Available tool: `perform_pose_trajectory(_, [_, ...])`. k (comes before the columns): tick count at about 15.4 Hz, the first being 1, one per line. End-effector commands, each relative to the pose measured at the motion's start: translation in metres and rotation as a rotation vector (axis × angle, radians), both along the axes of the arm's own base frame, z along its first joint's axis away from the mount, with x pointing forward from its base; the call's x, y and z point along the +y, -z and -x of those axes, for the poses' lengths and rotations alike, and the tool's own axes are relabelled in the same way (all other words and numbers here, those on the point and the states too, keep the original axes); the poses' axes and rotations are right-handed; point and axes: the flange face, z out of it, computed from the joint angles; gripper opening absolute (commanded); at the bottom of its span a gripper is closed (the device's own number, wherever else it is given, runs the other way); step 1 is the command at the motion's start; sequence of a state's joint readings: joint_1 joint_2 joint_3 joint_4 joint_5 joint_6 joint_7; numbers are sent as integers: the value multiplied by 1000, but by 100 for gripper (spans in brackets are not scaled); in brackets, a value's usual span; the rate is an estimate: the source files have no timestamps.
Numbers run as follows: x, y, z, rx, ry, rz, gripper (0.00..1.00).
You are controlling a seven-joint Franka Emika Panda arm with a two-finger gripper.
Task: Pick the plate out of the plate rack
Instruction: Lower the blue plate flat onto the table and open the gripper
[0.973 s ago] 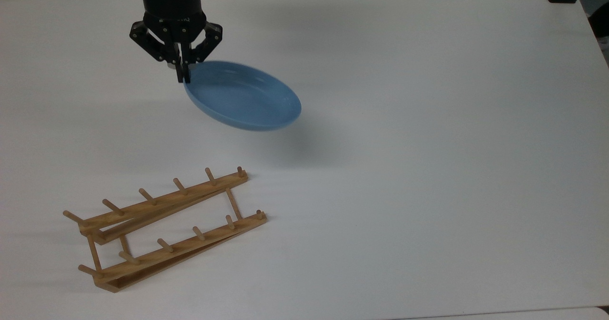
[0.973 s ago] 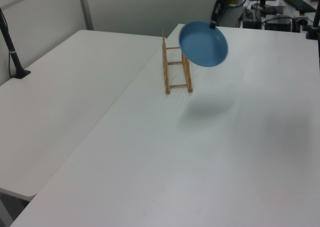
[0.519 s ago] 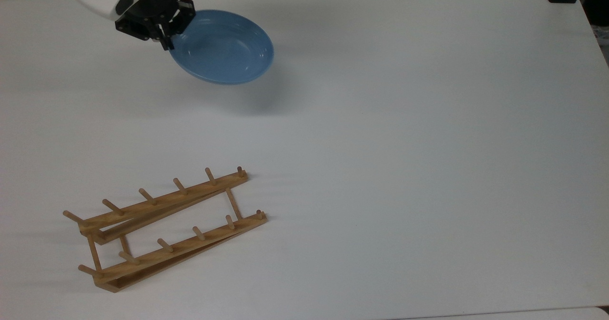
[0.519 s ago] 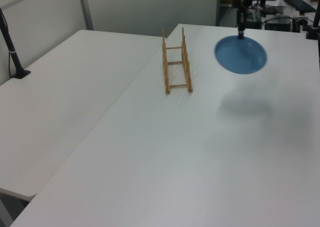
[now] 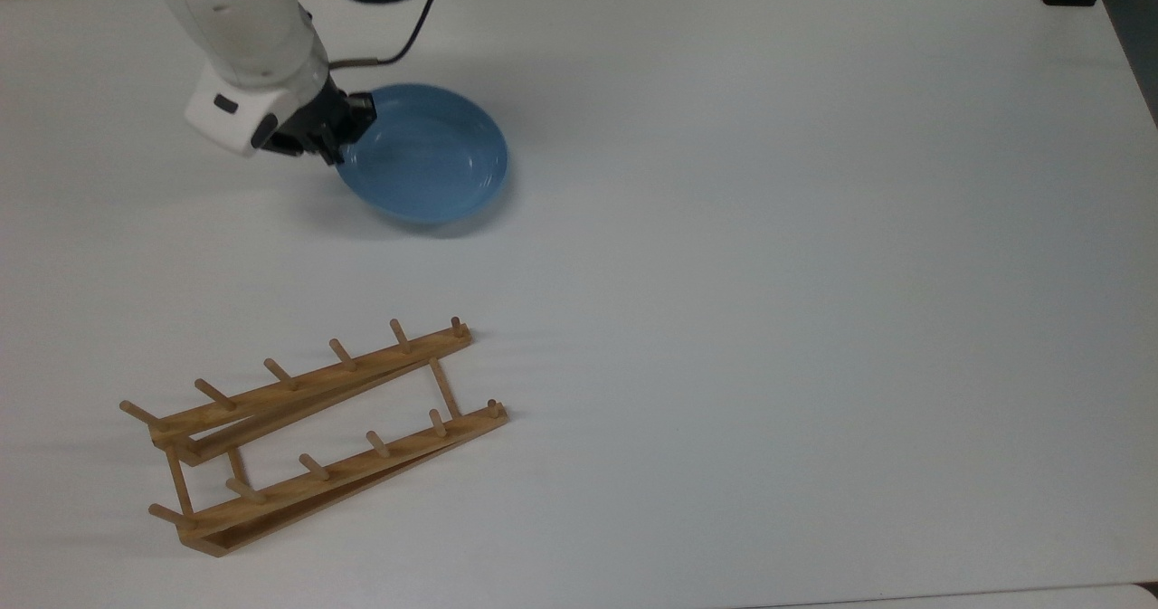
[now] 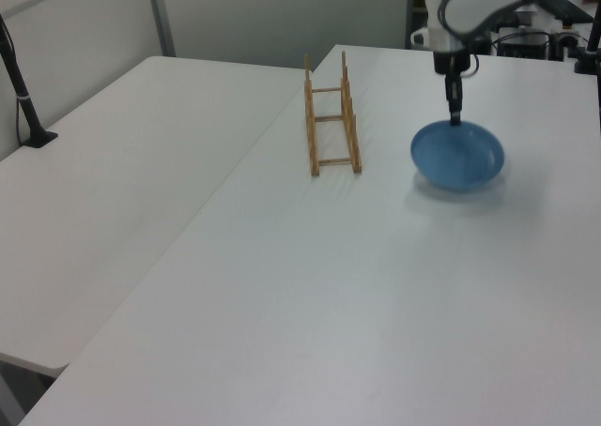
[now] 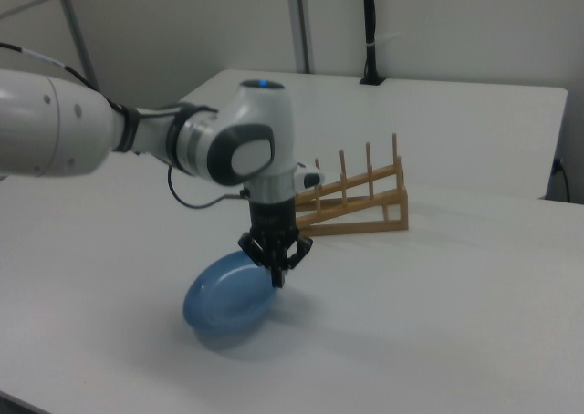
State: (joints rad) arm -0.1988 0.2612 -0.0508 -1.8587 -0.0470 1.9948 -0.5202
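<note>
Gripping plate [image 5: 432,158] rim, end effector [image 5: 346,143] above

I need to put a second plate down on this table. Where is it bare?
The table is bare across the top view's whole right half, and between the plate and the plate rack. It is crowded at the top view's upper left, where the gripper holds the plate.

White table [image 5: 814,274] (second white table [image 6: 103,191] adjoining); black post [image 6: 21,93] clamped at edge.
</note>
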Motion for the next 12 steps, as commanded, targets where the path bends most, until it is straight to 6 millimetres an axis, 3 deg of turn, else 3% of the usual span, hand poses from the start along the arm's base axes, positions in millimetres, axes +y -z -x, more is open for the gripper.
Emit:
perform_pose_trajectory(1, [-3,33,9,-47,-3,16,0])
perform_pose_trajectory(3, [-7,45,9,-35,2,15,0])
perform_pose_trajectory(6, [-10,43,8,-38,8,16,1])
perform_pose_trajectory(8, [-15,31,6,-57,64,16,38])
perform_pose_trajectory(10, [-18,8,4,-96,143,31,86])
perform_pose_trajectory(11, [-17,-7,2,-125,185,38,100])
perform_pose_trajectory(12, [-14,-23,-1,-153,215,44,100])
